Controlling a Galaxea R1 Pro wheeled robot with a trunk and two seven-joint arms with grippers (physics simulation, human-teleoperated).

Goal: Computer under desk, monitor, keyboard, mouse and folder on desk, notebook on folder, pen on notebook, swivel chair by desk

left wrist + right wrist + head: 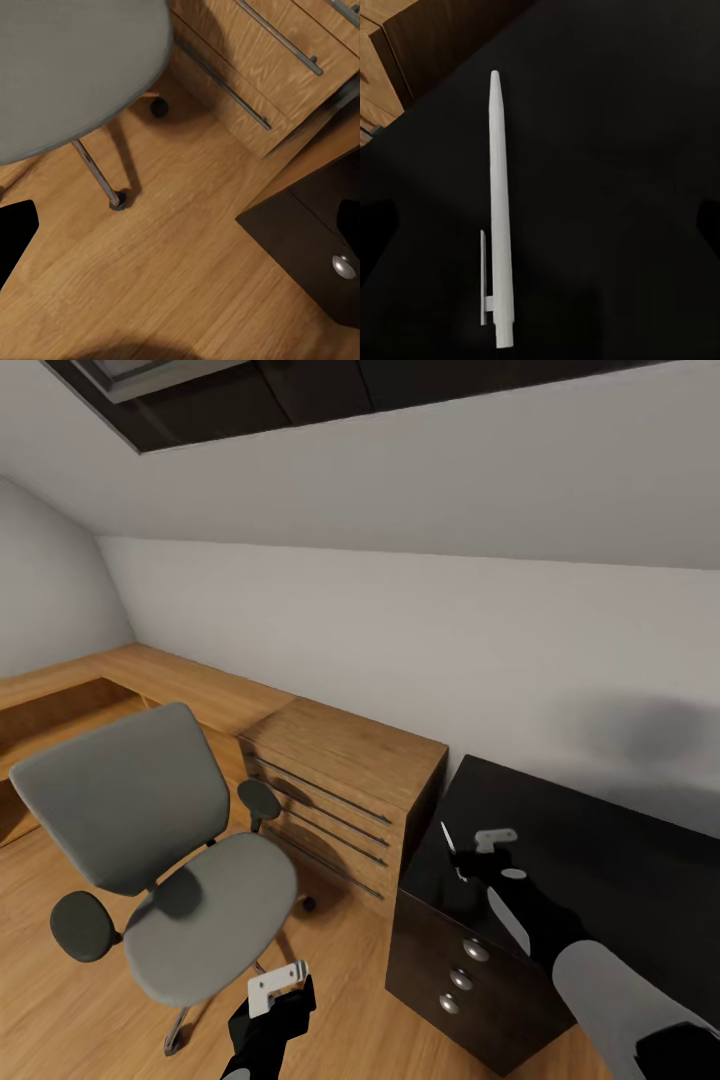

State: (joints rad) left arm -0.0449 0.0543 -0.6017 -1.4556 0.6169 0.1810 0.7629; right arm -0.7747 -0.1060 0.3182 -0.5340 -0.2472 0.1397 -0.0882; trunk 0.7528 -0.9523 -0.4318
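Note:
A white pen (499,210) lies flat on the top of a black cabinet (610,830); in the head view the pen (447,838) is a thin sliver near the cabinet's left edge. My right gripper (540,225) hangs just above it, open, with the pen between the spread fingers and untouched. The right gripper (478,865) sits over the cabinet's near left corner. The grey swivel chair (150,840) stands on the floor to the left, its seat bare. My left gripper (275,1010) is open and empty, low beside the chair's base (116,199).
A wooden desk (150,670) runs along the white wall at left, ending in a wooden drawer unit (340,780) a small gap away from the black cabinet. The cabinet's front has round metal knobs (344,265). Bare wood floor (165,262) lies between chair and cabinet.

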